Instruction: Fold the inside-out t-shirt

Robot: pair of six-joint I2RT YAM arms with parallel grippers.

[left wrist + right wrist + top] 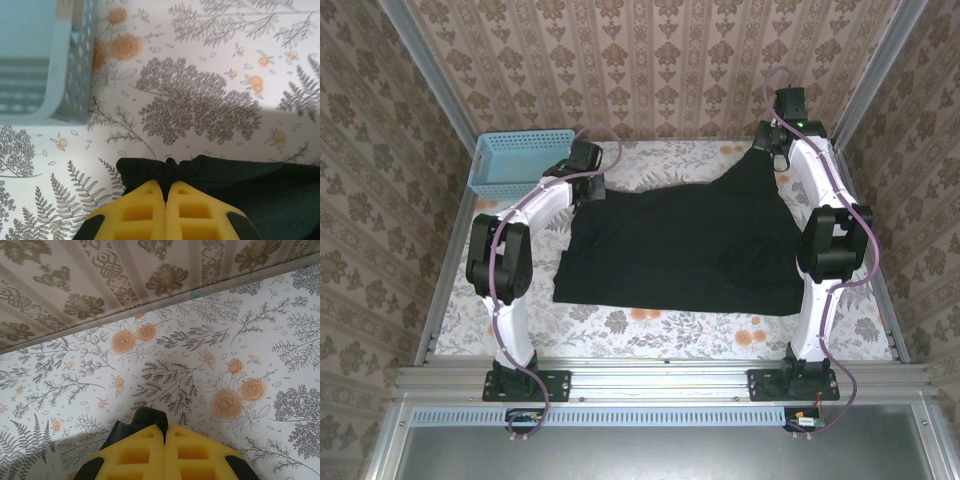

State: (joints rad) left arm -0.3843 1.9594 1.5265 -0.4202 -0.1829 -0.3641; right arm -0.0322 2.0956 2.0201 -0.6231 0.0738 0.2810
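The left tool [165, 186] has its yellow fingers [140, 215] pressed together, pinching a gathered bit of the black t-shirt's [680, 240] far left edge; the cloth bunches into a small pucker right at the fingertips, low over the floral-patterned surface [650, 325]; the right tool [164, 427] is likewise pressed together, with a fold of the same black fabric caught at its fingertips and poking out on their left side; in the overhead view that corner of the shirt is drawn up into a peak at the far right, close to the wallpapered back wall [100, 280]; the rest of the shirt lies spread flat across the middle of the surface, between the two arms, its near hem running roughly straight and slightly askew; a light blue plastic basket [515, 160] stands at the far left corner, near the left tool and apart from the shirt.
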